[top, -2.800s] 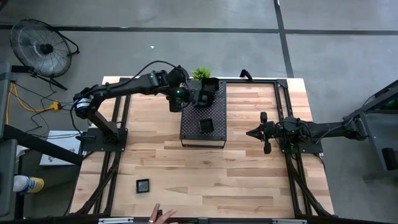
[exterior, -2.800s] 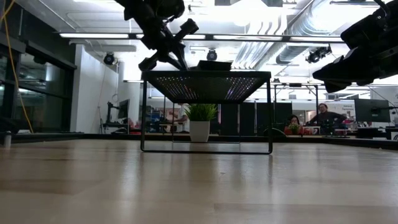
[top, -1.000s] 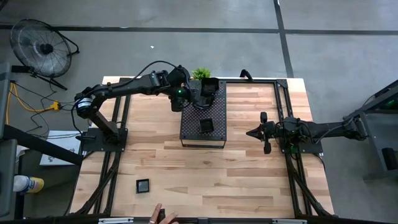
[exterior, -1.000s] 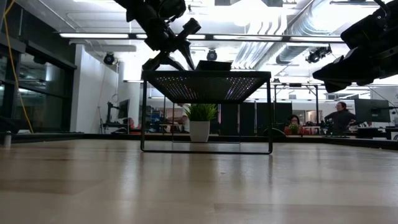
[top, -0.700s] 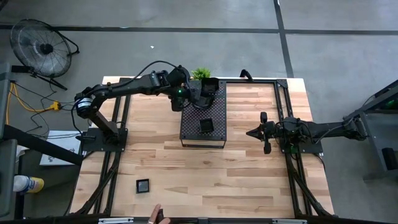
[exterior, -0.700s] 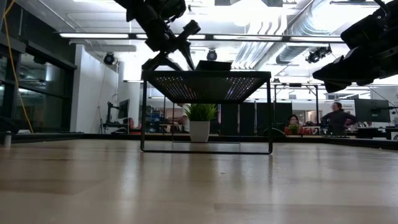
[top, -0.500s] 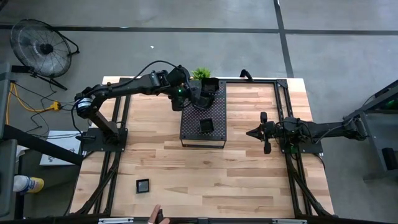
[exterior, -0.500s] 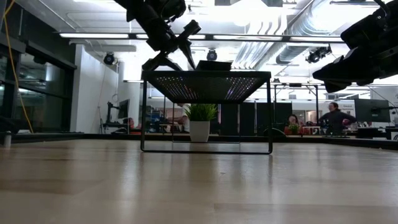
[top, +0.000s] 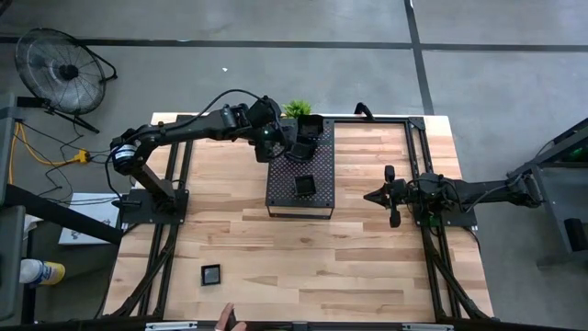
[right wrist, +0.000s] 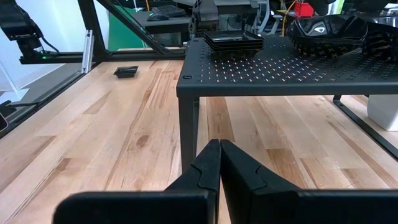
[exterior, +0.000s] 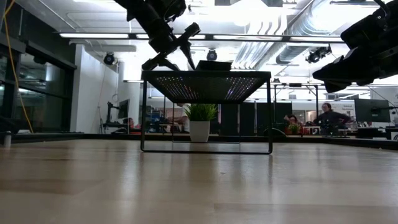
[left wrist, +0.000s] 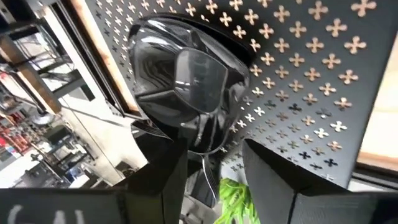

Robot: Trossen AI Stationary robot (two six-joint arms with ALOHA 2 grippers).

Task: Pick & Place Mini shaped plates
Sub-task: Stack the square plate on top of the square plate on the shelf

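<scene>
Up close, the left gripper [left wrist: 214,165] has its two dark fingers [left wrist: 165,174] spread apart, and a stack of glossy black rounded plates [left wrist: 186,93] sits just ahead of the gap between them, resting on the perforated tray [left wrist: 317,81]. Neither finger visibly presses the stack from the wrist view; whether a tip grazes its rim cannot be told. Beyond the fingertips, past the tray's edge, green leaves of the small plant [left wrist: 233,196] show.

From above, the left gripper [top: 287,142] hovers over the tray's far corner [top: 317,198], its arm reaching in a long, bent sweep from the table's left side and angled down toward the rounded stack [top: 306,131]. A second pile, of square plates [top: 304,185], lies on the same tray, nearer its front edge and apart from the jaws. One lone square plate [top: 211,273] lies on the wooden table [top: 367,257], well away near the front edge.

The right gripper [right wrist: 217,155] has its fingers pressed together on nothing, held low over the table beside the tray's leg; its arm stretches in level from the right side [top: 390,195].
</scene>
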